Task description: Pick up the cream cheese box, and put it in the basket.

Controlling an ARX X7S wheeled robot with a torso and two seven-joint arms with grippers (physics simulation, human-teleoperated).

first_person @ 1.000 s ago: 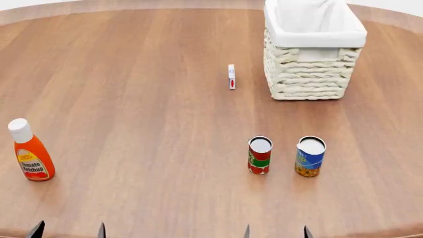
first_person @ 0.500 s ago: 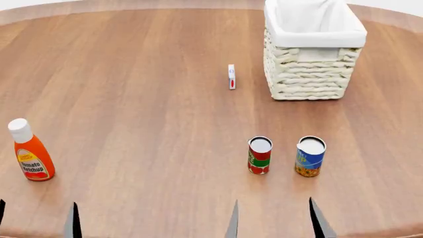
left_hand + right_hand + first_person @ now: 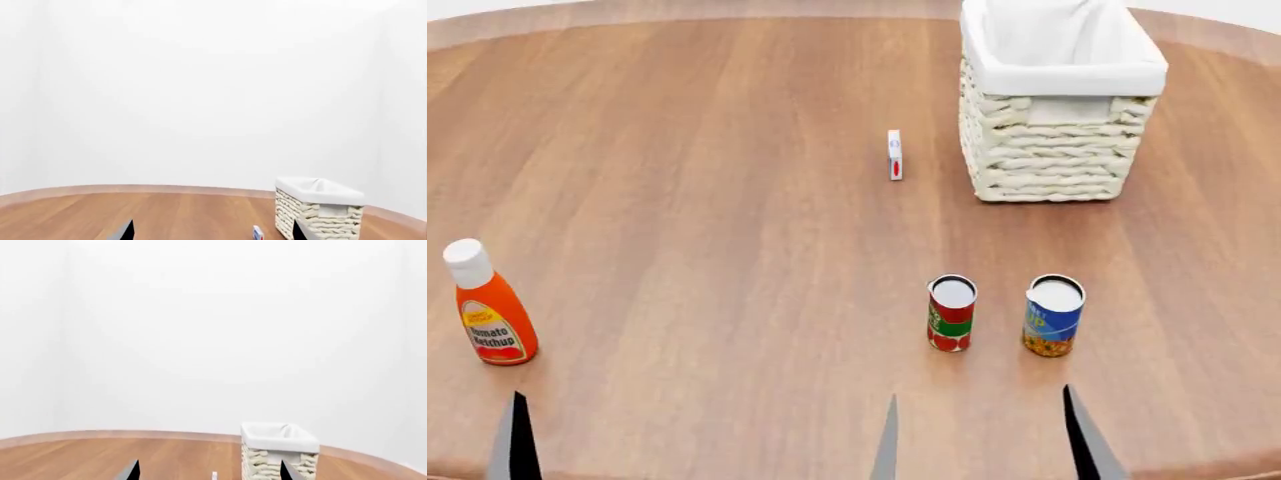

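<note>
1. On the far left of the round brown wooden table (image 3: 694, 200) stands an orange plastic ketchup bottle (image 3: 489, 305) with a white cap and a red label, upright, near the front edge.
2. Just below the bottle, at the bottom edge of the head view, 1 dark pointed fingertip (image 3: 515, 440) of the left gripper (image 3: 210, 232) rises into the picture. In the left wrist view both its tips show far apart, so it is wide open and holds nothing.
3. Near the middle, toward the back, the very small thin white cream cheese box (image 3: 894, 154) with red and blue print stands on its narrow edge, just beside the basket but apart from it.
4. In front of it, well apart, stand 2 upright cans: a red-and-green tin can (image 3: 952, 313) and, near it on the right, a blue-and-orange tin can (image 3: 1053, 315).
5. Below the cans, the right gripper (image 3: 985, 440) shows 2 dark tips spread wide, with nothing between them.
6. At the back right stands the large cream woven wicker basket (image 3: 1054, 140) with a white cloth liner over its rim.
</note>
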